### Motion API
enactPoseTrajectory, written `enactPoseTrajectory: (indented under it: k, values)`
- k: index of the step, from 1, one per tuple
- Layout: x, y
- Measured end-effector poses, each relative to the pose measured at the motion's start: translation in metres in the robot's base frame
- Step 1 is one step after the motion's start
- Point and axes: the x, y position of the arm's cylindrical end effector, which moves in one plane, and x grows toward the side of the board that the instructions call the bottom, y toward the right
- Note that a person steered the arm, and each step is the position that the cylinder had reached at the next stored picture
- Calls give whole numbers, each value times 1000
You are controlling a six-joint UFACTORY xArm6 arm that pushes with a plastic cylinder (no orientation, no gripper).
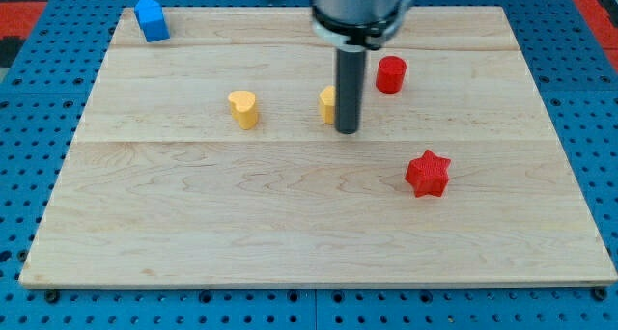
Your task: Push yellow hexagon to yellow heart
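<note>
The yellow hexagon (328,103) sits near the middle of the wooden board, partly hidden behind my rod. My tip (348,131) rests on the board just to the right of and slightly below the hexagon, touching or almost touching it. The yellow heart (243,109) lies to the view's left of the hexagon, with a gap of bare board between them.
A red cylinder (391,74) stands right of and above my tip. A red star (428,173) lies lower right. A blue house-shaped block (151,18) sits at the top left corner. The wooden board (290,224) lies on a blue pegboard.
</note>
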Motion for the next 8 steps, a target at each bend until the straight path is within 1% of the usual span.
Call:
enactPoseTrajectory:
  k: [1, 2, 4, 6, 7, 8]
  values:
    - [-9, 40]
    - [-32, 11]
    - [-69, -65]
    - [-23, -73]
    - [-21, -46]
    - [6, -19]
